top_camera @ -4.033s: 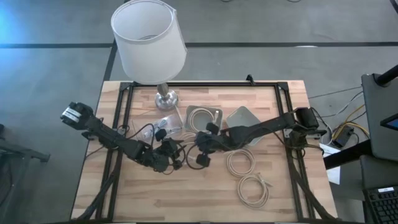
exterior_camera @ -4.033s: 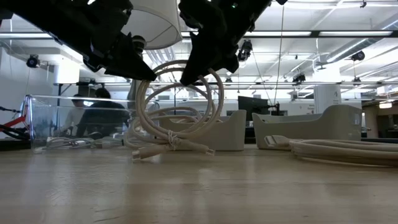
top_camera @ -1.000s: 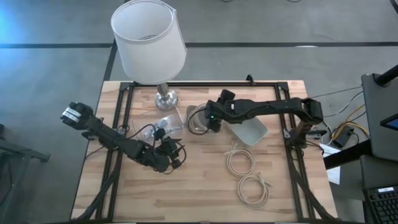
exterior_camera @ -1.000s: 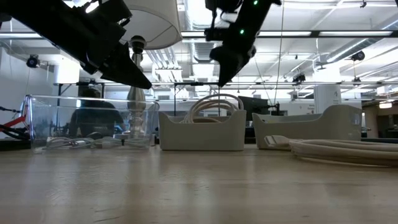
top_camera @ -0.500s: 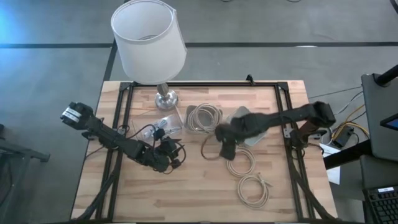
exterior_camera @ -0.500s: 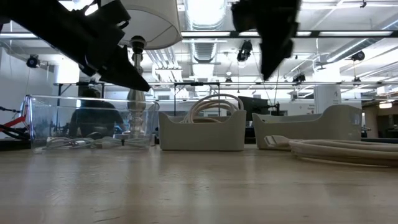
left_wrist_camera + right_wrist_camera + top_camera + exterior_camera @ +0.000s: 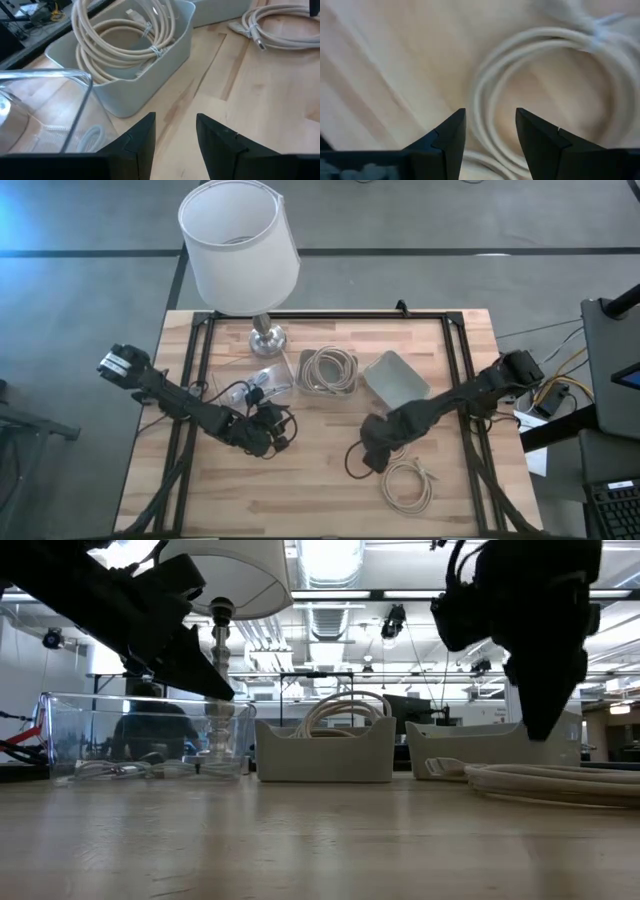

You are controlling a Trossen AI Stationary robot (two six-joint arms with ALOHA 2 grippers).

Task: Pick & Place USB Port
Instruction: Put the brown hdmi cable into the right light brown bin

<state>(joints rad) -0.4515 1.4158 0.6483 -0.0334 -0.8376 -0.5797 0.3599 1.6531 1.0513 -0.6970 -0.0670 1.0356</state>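
Hovering with fingers apart and empty, the right hand (image 7: 490, 135) was directly over a coiled cable (image 7: 545, 95) on the counter (image 7: 300, 490), well apart from the grey bin (image 7: 328, 370) holding another coil. For a clean pick, straddle one side of the coil, then descend. The left hand (image 7: 175, 135) waited open beside the clear box.

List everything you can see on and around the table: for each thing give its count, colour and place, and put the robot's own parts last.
Lamp: one, white shade, silver base, table's back edge.
Grey bins: two; one holds a cream cable coil, the other beside it shows no contents.
Clear box: one, beside the lamp base.
Loose cable coils: two, cream, on the wood near the front right; one is partly hidden.
Table: one, light wood.
Left gripper: dark, open, front of the clear box.
Right gripper: dark, open, over a loose coil.
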